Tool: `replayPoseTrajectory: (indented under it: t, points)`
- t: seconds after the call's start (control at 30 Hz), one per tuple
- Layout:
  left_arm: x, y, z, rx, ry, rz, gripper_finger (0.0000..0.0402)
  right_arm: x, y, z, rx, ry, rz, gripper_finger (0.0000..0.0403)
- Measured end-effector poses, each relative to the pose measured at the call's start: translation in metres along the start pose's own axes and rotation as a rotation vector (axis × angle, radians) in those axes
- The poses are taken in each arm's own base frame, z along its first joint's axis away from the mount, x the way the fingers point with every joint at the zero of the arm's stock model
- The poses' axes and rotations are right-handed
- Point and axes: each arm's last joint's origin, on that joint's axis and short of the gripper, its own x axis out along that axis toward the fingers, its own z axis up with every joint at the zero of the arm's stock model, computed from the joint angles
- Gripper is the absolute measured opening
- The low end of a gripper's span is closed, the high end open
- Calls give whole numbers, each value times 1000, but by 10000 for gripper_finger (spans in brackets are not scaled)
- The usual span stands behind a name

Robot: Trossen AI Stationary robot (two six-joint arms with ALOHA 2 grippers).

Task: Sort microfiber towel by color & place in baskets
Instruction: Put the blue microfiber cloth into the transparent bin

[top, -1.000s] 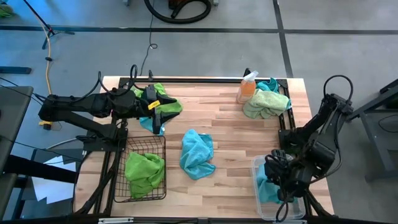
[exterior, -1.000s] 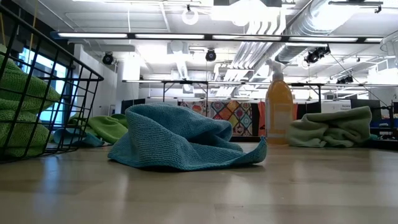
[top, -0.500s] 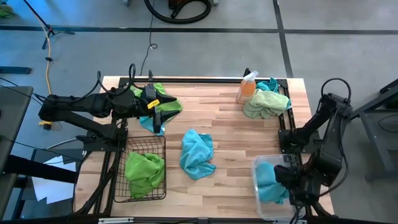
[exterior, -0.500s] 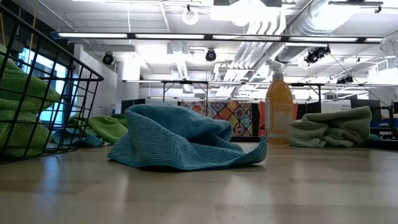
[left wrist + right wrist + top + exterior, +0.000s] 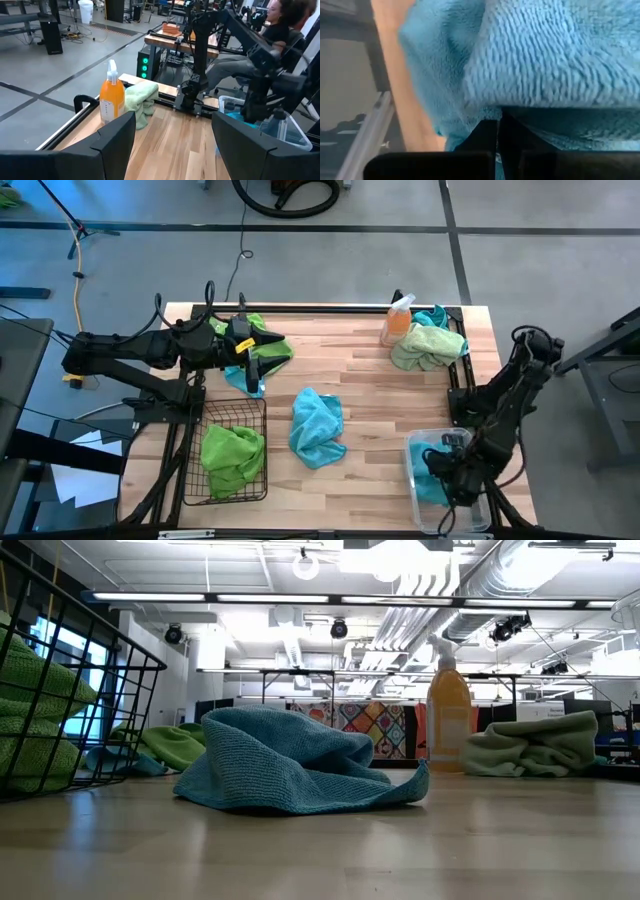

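High view: wooden table [image 5: 370,395] w/ both arms in. Left gripper [image 5: 252,358] sits over rear-left of table above a lime green towel [image 5: 268,340] and a bit of turquoise cloth [image 5: 246,380]; left wrist view shows its fingers [image 5: 116,137] partly open, nothing between them. Black wire mesh basket [image 5: 232,492] at front-left holds one lime green towel [image 5: 232,455]. Turquoise towel [image 5: 317,427] lies crumpled mid-table, apart from both baskets; same towel [image 5: 290,772] fills centre of low view. Rear-right: orange spray bottle [image 5: 397,320] just beside a pale green towel [image 5: 428,345], w/ a turquoise towel [image 5: 436,314] behind it by table edge. Right gripper [image 5: 447,470] is down in clear plastic basket [image 5: 418,510] at front-right, on a turquoise towel [image 5: 430,480] inside. Right wrist view: fingers [image 5: 489,135] pressed together, turquoise pile [image 5: 545,55] right against them; can't tell if any cloth is pinched. Left wrist view also shows a seated person [image 5: 270,37] beyond table.
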Motion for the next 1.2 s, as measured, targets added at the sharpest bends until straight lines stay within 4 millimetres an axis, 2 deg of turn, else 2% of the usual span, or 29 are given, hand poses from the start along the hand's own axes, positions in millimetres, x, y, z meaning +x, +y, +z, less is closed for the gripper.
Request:
replayPoseTrajectory:
  t: [0.33,0.7,0.8,0.9,1.07,1.2]
  points:
    - [0,0,0,-1,-4,15,250,44,-23,1,30,-7,85,0]
    - [0,1,0,0,-6,25,250,50,-27,-1,59,3,111,4]
    - [0,1,0,12,-6,26,250,49,-23,-1,81,49,163,32]
    - [0,1,0,40,-7,33,250,46,-20,-1,121,94,186,82]
    - [0,1,0,44,-7,33,250,29,-7,5,95,101,219,167]
    - [0,1,0,44,-7,33,250,12,2,9,58,95,210,212]
